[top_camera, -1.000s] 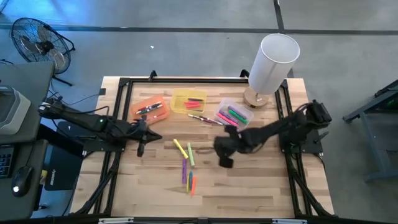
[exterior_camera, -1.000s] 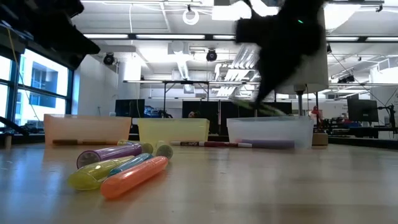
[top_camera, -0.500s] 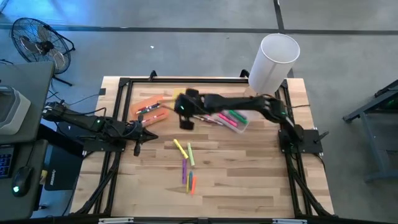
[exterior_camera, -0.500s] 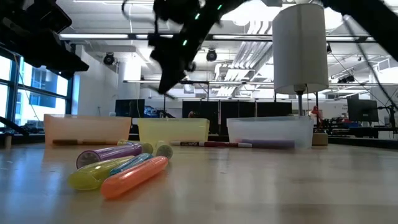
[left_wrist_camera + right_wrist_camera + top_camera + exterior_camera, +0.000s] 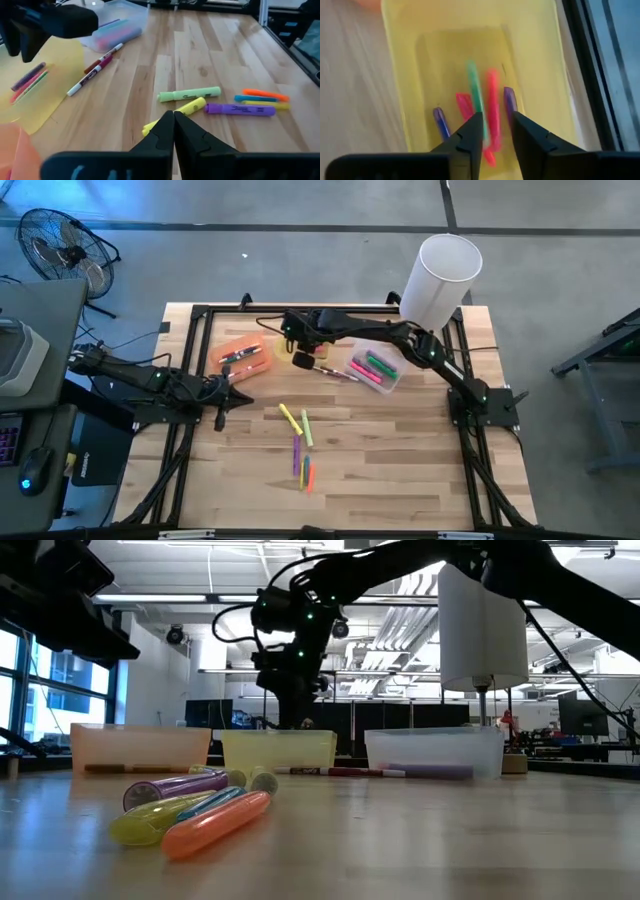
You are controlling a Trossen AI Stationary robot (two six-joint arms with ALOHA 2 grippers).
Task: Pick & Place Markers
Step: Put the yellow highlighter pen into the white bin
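Observation:
My right gripper (image 5: 497, 131) is open over the yellow bin (image 5: 303, 340), pointing down into it. A blurred green marker (image 5: 476, 102) shows just under its fingers, among pink (image 5: 492, 107) and purple (image 5: 509, 100) markers in the bin. Yellow (image 5: 290, 418), green (image 5: 306, 428), purple (image 5: 297, 450) and orange (image 5: 310, 475) markers lie flat on the table's middle. My left gripper (image 5: 173, 120) is shut and empty, above the table left of these markers; it also shows in the high view (image 5: 225, 398). My right gripper's fingers stand apart above the yellow bin. The blurred green marker (image 5: 479, 125) runs close beside one finger (image 5: 470, 137); I cannot tell whether they touch.
An orange bin (image 5: 243, 355) and a clear bin (image 5: 375, 367) with markers flank the yellow one. Two thin red-and-white pens (image 5: 335, 372) lie on the table between the bins. A tall white cylinder on a wooden base (image 5: 438, 275) stands at the far right.
My right gripper has swung from the table's middle right toward the far left, and now hangs over the yellow bin. My left arm has moved down a little.

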